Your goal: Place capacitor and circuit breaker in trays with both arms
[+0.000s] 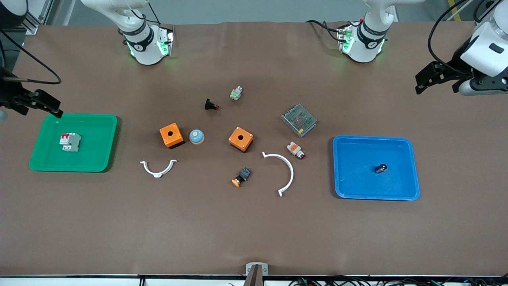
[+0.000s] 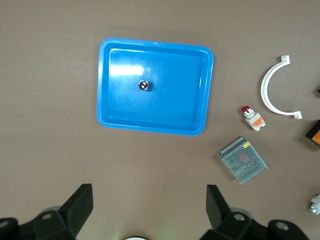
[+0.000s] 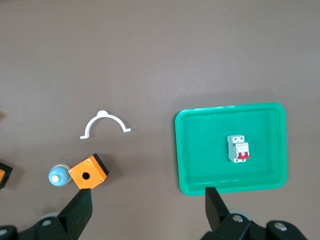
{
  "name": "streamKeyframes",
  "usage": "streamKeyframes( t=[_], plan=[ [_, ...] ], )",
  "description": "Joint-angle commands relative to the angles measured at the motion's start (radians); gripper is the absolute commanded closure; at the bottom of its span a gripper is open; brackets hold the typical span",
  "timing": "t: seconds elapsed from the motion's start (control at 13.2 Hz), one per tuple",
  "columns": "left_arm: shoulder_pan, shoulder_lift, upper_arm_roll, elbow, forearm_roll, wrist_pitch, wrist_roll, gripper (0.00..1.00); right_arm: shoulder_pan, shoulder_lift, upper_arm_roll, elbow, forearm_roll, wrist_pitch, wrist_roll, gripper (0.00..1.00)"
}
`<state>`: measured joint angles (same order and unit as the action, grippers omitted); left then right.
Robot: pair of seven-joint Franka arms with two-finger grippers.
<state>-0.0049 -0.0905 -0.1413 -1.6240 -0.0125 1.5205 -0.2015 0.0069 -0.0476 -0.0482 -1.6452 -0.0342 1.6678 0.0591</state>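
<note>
Front view: the left claw (image 1: pixel 426 81) hangs released over bare counter (image 1: pixel 254 230) at the left arm's end, with the capacitor (image 1: pixel 380 168) lying in the blue tray (image 1: pixel 408 190) below it. The right claw (image 1: pixel 43 104) (fingers spread, holding nothing) hovers over the green tray (image 1: pixel 107 131) rim, the circuit breaker (image 1: pixel 70 142) resting inside that tray.

Bright even overhead light, soft shadows, glare on blue tray (image 2: pixel 199 90).
</note>
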Motion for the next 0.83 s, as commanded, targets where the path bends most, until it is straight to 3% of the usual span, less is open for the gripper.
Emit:
streamKeyframes(
  t=[0.0,0.45,0.76],
  plan=[
    [0.022,-0.040,-0.035,-0.047,-0.021,-0.006,-0.042,0.00,0.004,0.020,-0.007,0.050,0.014,-0.017,0.013,0.00],
    [0.022,-0.071,0.018,-0.048,-0.008,-0.022,0.129,0.00,-0.001,0.032,-0.009,0.077,0.019,-0.007,0.018,0.00],
    [0.014,-0.077,0.026,-0.031,0.005,-0.022,0.126,0.00,0.001,0.034,-0.009,0.100,0.017,-0.003,0.016,0.00]
  ],
)
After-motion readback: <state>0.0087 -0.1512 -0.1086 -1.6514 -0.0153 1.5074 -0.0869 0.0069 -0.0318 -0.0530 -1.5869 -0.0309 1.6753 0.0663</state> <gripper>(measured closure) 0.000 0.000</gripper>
